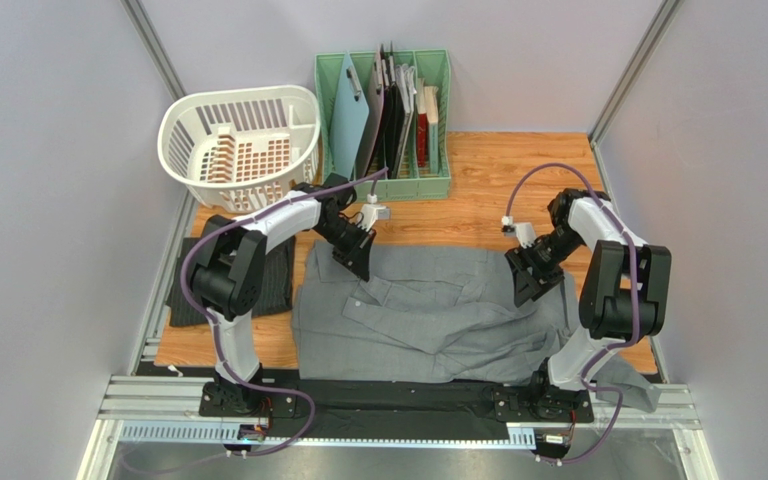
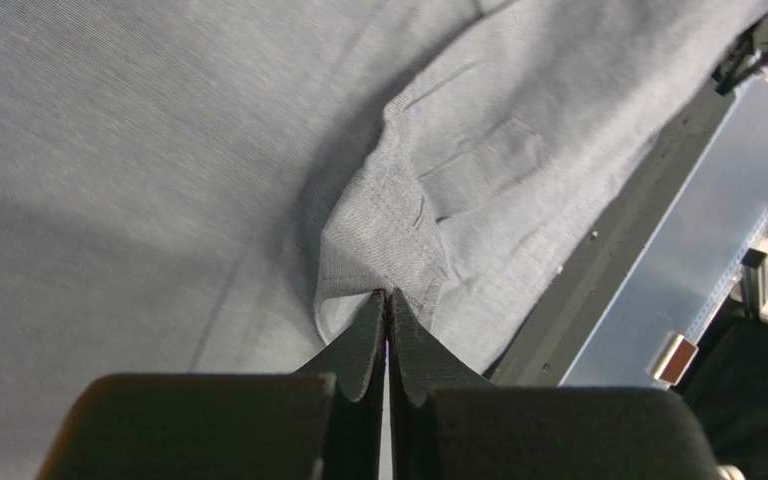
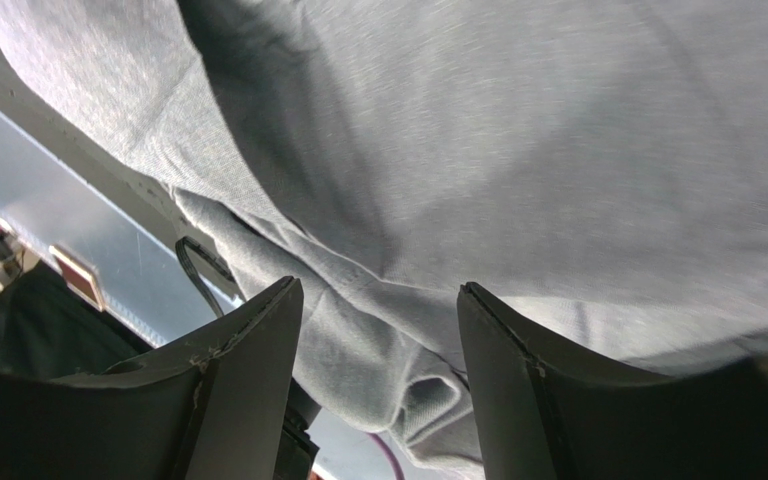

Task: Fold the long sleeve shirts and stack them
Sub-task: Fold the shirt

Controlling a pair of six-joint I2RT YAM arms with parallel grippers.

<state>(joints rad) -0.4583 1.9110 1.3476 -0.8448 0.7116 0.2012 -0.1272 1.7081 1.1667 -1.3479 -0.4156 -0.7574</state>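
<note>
Grey shirt (image 1: 428,310) lies spread across the middle of the bench (image 1: 478,200), with cloth hanging over the near right edge. Left fingers (image 2: 378,320) are pressed together, pinching a fold at its far left corner. Right fingers (image 3: 278,310) stand apart over its right side. Dark striped shirt (image 1: 278,285) lies folded at the left.

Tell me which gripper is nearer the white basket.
Left. The left gripper pinches the grey shirt near the basket; the right gripper, open, is across the shirt.
</note>
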